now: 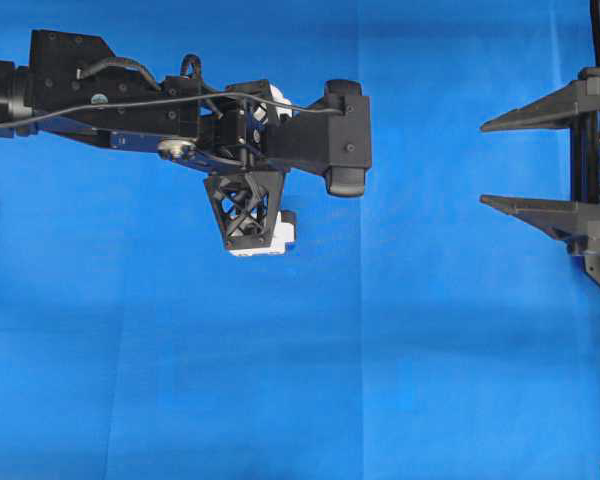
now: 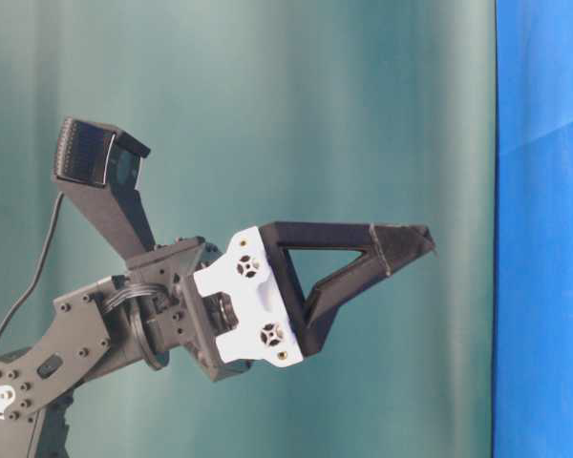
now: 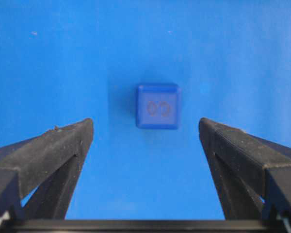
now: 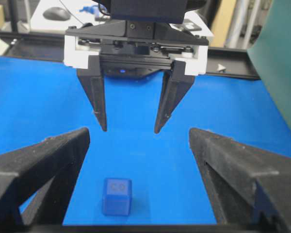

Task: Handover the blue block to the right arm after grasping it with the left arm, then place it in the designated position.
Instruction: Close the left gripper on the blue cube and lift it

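Left gripper (image 3: 145, 131) wide open above blue block (image 3: 158, 106) at frame centre, not yet grasping; right gripper (image 4: 138, 145) open, empty. Grasp, handover, placement all left.

blue block (image 3: 158, 106): one, a single cube
left hand (image 4: 130, 130): one, with two fingers
right hand (image 1: 485, 163): one, with two fingers
blue cloth (image 1: 380, 380): one sheet over the tabletop
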Available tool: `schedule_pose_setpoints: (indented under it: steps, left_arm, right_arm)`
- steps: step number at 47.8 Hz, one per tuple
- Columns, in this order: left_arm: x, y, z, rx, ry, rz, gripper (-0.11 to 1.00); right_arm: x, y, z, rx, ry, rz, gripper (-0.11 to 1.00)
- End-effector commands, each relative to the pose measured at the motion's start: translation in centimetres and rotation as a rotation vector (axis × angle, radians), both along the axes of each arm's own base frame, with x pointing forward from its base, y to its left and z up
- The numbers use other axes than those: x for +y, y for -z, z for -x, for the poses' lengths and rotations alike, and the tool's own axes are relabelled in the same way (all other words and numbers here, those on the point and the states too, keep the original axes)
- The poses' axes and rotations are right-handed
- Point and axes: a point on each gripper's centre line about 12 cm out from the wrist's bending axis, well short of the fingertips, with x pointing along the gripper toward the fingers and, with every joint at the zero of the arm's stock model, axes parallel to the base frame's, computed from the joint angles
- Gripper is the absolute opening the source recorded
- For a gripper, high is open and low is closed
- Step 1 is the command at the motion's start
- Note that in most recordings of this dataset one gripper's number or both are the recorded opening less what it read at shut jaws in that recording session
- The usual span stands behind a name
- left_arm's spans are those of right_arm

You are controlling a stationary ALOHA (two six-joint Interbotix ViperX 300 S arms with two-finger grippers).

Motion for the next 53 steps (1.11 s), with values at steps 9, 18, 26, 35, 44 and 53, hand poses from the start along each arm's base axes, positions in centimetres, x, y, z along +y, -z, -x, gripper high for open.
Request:
schedule_pose_setpoints:
  steps: [9, 18, 26, 35, 44, 53]
  left_arm:
    - [-0.1, -1.5, -0.1, -0.041, 0.001, -0.002, 0.93]
    - [0.0, -1.5, -0.1, -0.043, -0.001, -0.002, 0.93]
    - [0.0, -1.5, -0.1, -0.043, -0.001, -0.002, 0.93]
    - [0.0, -1.4, -0.1, -0.04, -0.002, -0.001, 0.93]
    - [-0.1, -0.2, -0.1, -0.049, 0.0, -0.002, 0.93]
    - [-0.1, 1.8, 0.1, -0.074, -0.003, 0.0, 0.93]
  right_arm:
    - [0.0, -1.1, -0.2, -0.028, 0.002, 0.002, 0.96]
    - [0.0, -1.1, -0.2, -0.024, 0.002, 0.002, 0.96]
    - [0.0, -1.1, -0.3, -0.021, 0.0, 0.002, 0.96]
    - [0.0, -1.0, -0.3, -0.018, 0.001, 0.0, 0.96]
    - [0.0, -1.0, -0.3, -0.015, 0.001, 0.002, 0.96]
    - [0.0, -0.7, -0.5, -0.003, 0.0, 0.002, 0.96]
